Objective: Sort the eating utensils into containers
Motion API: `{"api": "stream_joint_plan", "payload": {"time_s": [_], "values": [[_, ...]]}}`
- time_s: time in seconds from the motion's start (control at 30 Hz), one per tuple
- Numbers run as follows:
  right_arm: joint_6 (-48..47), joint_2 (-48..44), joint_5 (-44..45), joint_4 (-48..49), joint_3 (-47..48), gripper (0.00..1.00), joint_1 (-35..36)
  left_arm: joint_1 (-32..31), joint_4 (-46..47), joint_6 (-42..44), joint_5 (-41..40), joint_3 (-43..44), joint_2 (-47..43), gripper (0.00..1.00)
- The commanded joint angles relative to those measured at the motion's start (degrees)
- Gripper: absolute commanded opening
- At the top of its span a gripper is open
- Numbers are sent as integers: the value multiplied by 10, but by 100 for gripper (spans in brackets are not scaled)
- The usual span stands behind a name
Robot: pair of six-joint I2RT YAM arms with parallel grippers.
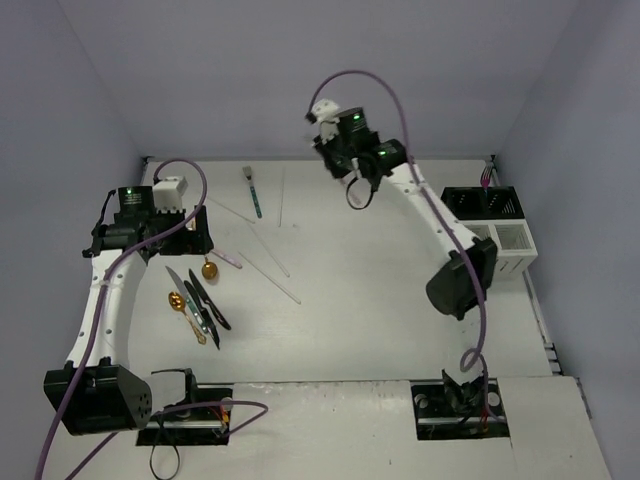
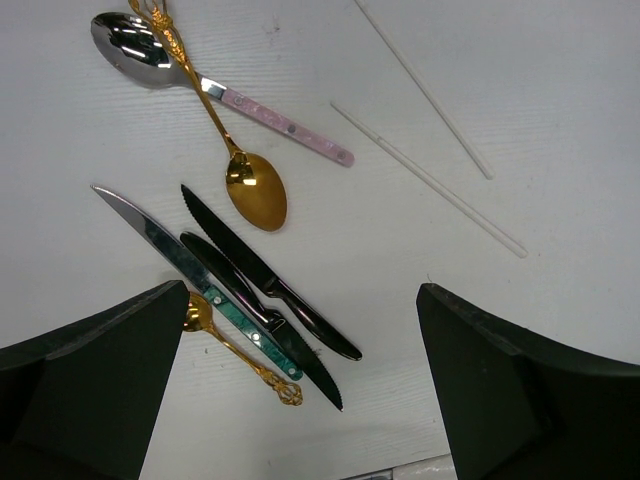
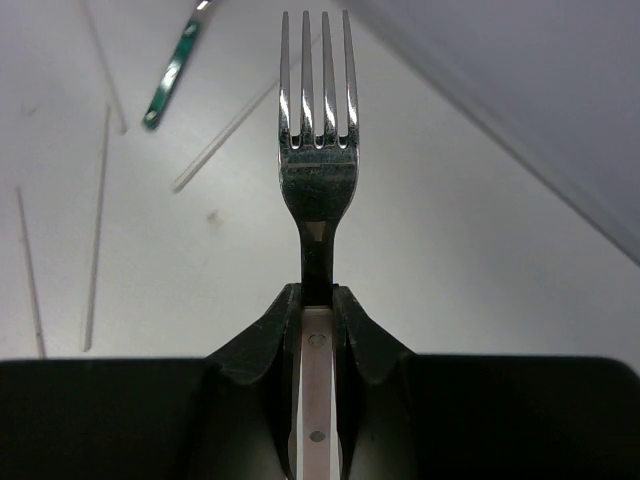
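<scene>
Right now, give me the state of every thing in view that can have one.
left hand, open, empty, above the knives
right hand, shut on fork
fork, held aloft by its handle, tines forward
knives, lying flat, overlapping
gold spoon, lying flat, untouched
black bin, upright, something pinkish standing in it
white bin, upright, contents unclear

The white bench (image 1: 350, 300) carries gold spoons (image 2: 257, 195), black knives (image 2: 235, 248), a silver knife (image 2: 155, 240) with a teal handle, a silver spoon (image 2: 135, 50) with a speckled pink handle, and pale sticks (image 2: 430, 180). The black right pincer (image 3: 318, 295) shows a silver fork (image 3: 318, 190) with a pale pink handle. At three o'clock stand a black container (image 1: 483, 205) and a white container (image 1: 505, 250).
</scene>
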Motion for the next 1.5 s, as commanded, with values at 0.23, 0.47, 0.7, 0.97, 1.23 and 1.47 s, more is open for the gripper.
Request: {"api": "stream_joint_plan", "payload": {"time_s": [0.23, 0.47, 0.7, 0.97, 1.23, 1.47], "values": [[20, -247, 195, 374, -303, 0, -222, -2, 11, -22, 31, 40, 7, 97], [64, -309, 190, 555, -469, 0, -345, -2, 6, -34, 47, 64, 26, 97], [19, -300, 189, 612, -497, 0, -364, -2, 6, -36, 56, 56, 36, 97], [-84, -267, 190, 666, -502, 0, -377, -3, -1, -43, 69, 73, 60, 97], [-98, -232, 160, 726, -526, 0, -416, -3, -13, -51, 68, 103, 97, 97], [-75, -226, 95, 788, -586, 0, -450, -2, -23, -43, 55, 113, 101, 97]]}}
